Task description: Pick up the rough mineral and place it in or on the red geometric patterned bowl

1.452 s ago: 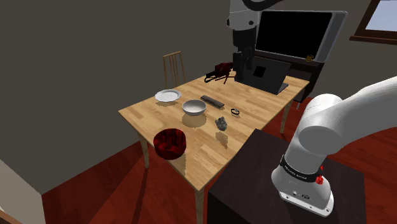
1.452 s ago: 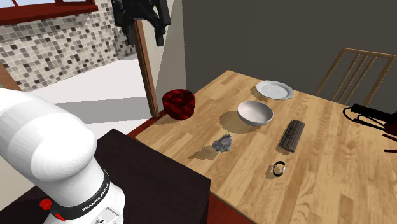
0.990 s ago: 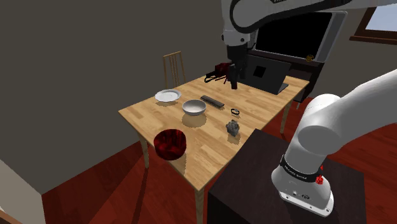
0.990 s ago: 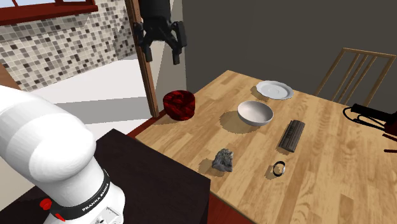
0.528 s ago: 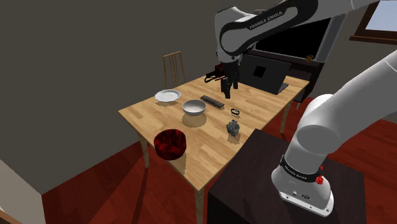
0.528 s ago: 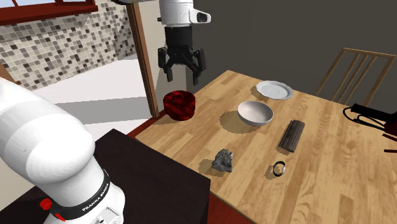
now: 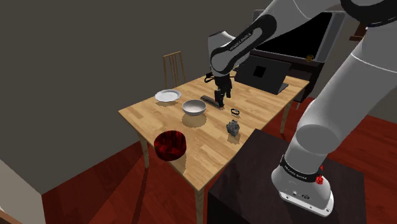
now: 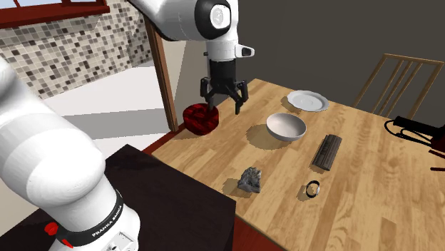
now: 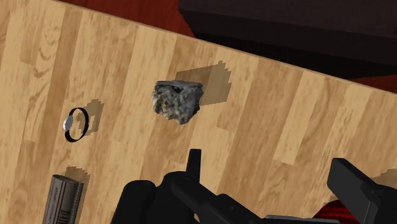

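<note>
The rough grey mineral (image 7: 234,128) (image 8: 249,180) lies on the wooden table (image 7: 146,118) near the edge by my stand. The dark red patterned bowl (image 7: 170,144) (image 8: 200,118) stands at the table corner on the shoulder view's left. My gripper (image 7: 219,96) (image 8: 223,108) hangs open and holds nothing, well above the tabletop and pointing down. In the wrist view the mineral (image 9: 177,101) lies on the wood beyond the spread fingers (image 9: 194,162), apart from them.
A white bowl (image 7: 195,107) (image 8: 286,126), a white plate (image 7: 168,96) (image 8: 307,100), a dark remote (image 8: 327,152) (image 9: 63,198) and a wristwatch share the table. A laptop (image 7: 267,73) and a chair (image 7: 174,67) stand at the far end.
The arm has swung down toward the table, the gripper dropping lower with open fingers. Early on the mineral shifted toward the stand, then lay still.
</note>
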